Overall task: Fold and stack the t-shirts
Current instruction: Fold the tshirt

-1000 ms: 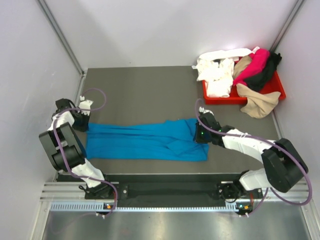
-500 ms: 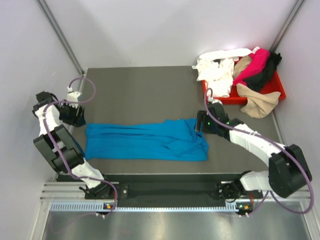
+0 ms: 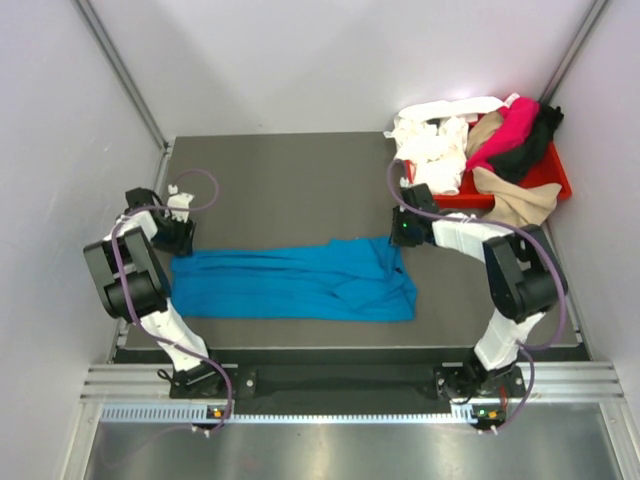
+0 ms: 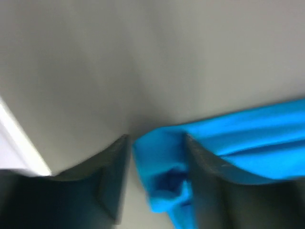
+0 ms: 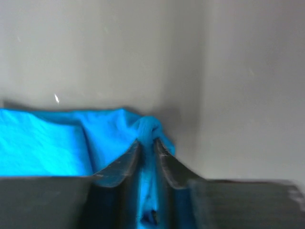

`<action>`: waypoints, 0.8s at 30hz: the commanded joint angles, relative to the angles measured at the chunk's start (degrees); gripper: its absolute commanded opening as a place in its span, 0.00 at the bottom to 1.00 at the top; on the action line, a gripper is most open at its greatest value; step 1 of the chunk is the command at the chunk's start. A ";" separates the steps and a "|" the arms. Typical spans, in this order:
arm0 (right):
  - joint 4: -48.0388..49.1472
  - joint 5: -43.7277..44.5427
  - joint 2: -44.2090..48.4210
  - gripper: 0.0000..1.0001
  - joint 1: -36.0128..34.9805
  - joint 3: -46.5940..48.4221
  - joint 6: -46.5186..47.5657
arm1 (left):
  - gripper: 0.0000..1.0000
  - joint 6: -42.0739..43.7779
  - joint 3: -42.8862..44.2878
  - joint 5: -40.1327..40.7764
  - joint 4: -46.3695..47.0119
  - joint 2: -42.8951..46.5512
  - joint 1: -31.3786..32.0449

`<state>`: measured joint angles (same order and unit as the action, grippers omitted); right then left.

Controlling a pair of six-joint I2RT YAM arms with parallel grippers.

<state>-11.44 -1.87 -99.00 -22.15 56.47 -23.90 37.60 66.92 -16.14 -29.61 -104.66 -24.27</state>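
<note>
The bright blue t-shirt lies in a long band on the grey table. The left gripper has its fingers released, and the shirt's end corner sits loose between them. The right gripper is clenched, its fingers almost meeting on a raised ridge of the shirt's other end.

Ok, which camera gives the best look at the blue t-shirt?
The top external view: the whole blue t-shirt lies stretched across the table there. The left wrist and right wrist views show only a blurred corner each.
</note>
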 commanded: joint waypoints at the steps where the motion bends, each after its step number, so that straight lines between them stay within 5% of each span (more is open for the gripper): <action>1: 1.51 -1.82 -3.82 0.13 0.09 4.96 1.22 | 0.49 2.29 -5.74 1.64 2.01 2.53 0.98; 2: 1.68 -2.00 -5.83 0.05 0.09 6.10 1.22 | 0.33 2.65 -6.27 1.20 0.44 2.79 0.81; 7: 1.16 -3.93 -14.10 0.00 0.09 19.01 1.49 | 0.00 5.46 -11.01 -1.70 -3.61 5.51 0.81; 11: -2.17 -6.56 -27.10 0.00 -0.35 35.43 2.02 | 0.00 10.55 -15.66 -1.88 -7.48 10.60 0.81; 15: -8.50 -7.18 -40.89 0.00 -0.79 62.70 0.88 | 0.00 18.28 -20.50 -3.37 -13.27 14.65 1.94; 18: -9.48 -8.67 -50.83 0.00 -0.87 77.94 -3.41 | 0.00 18.47 -22.87 -4.24 -16.88 18.52 7.82; 24: 2.03 -8.94 -58.58 0.00 -1.05 84.14 -10.63 | 0.00 13.82 -24.20 -9.69 -20.05 21.78 26.00</action>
<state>-15.42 -10.72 -154.65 -22.50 136.33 -29.93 52.97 44.49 -19.25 -41.76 -83.37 -4.84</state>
